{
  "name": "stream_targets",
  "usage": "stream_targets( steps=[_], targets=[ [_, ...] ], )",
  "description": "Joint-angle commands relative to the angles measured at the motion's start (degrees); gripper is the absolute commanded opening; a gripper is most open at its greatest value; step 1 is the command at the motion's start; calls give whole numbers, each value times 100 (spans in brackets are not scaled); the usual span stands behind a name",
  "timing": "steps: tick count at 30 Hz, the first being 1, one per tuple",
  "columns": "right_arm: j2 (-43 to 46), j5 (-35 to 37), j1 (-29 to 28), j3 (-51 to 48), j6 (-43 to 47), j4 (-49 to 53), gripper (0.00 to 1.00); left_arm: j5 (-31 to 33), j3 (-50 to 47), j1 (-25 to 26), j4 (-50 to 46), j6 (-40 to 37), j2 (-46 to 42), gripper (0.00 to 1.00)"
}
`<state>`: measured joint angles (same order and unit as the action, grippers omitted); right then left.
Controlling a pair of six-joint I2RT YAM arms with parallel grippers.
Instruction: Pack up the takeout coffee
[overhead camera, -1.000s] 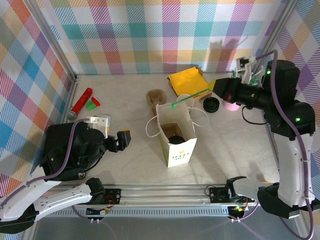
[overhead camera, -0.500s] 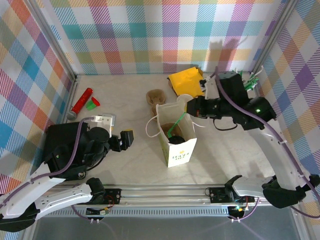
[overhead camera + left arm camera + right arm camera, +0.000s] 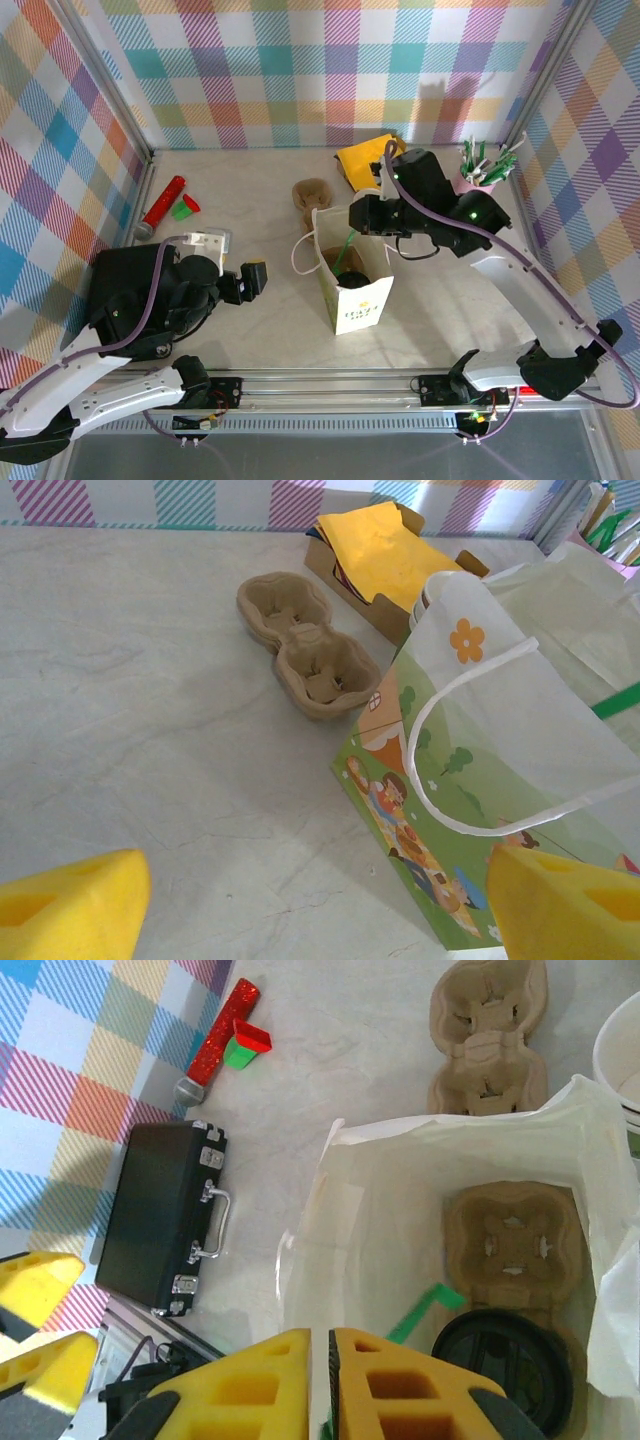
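Observation:
The white paper bag (image 3: 358, 300) stands open at mid-table. At its bottom sits the takeout coffee (image 3: 505, 1365), seen as a round black lid (image 3: 350, 281) beside a cardboard carrier (image 3: 510, 1240). My right gripper (image 3: 362, 216) hovers above the bag's mouth, its yellow jaws a narrow slit apart (image 3: 332, 1332). A thin green stick (image 3: 428, 1308) slants down into the bag (image 3: 346, 250), its upper end low between those jaws. My left gripper (image 3: 250, 278) hangs left of the bag, wide open and holding nothing (image 3: 318, 872). The printed side of the bag (image 3: 470, 810) faces it.
A loose cardboard carrier (image 3: 312, 193) lies behind the bag, with a box of yellow napkins (image 3: 370, 160) and a lidless cup (image 3: 425, 595) close by. A pink cup of green sticks (image 3: 480, 172) stands back right. A red tube (image 3: 163, 203) lies at far left, a black case (image 3: 165, 1215) at near left.
My right arm has swung left from the pink cup to above the bag, carrying the green stick. Its jaws have parted slightly. The left arm has barely shifted.

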<state>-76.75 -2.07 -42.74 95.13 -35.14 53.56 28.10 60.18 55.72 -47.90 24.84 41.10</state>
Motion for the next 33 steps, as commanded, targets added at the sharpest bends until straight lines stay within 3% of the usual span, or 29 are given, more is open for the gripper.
stream_targets(
  steps=[1, 7, 16, 21, 25, 28, 33],
  targets=[
    [-2, 149, -50, 46, 70, -77, 31, 10, -33, -44, -4, 65, -92, 87],
    [-2, 424, -54, 322, 374, 75, 52, 56, 15, -37, -48, 64, -137, 87],
    [130, 1677, 21, 551, 1219, -175, 65, 73, 81, -43, -87, 28, -109, 87],
    [-149, 1791, 592, 706, 1692, -462, 71, 116, 94, -44, -62, -15, -94, 87],
    [-658, 1350, 1433, 1047, 1739, -534, 72, 95, 99, -44, -29, -14, -59, 87],
    [-1281, 993, 2013, 1434, 1713, -519, 72, -14, 64, -44, 58, 7, -3, 87],
    [-2649, 1263, 2413, 2563, 2050, -120, 72, -220, 116, -42, 88, 122, 185, 86]
  ],
)
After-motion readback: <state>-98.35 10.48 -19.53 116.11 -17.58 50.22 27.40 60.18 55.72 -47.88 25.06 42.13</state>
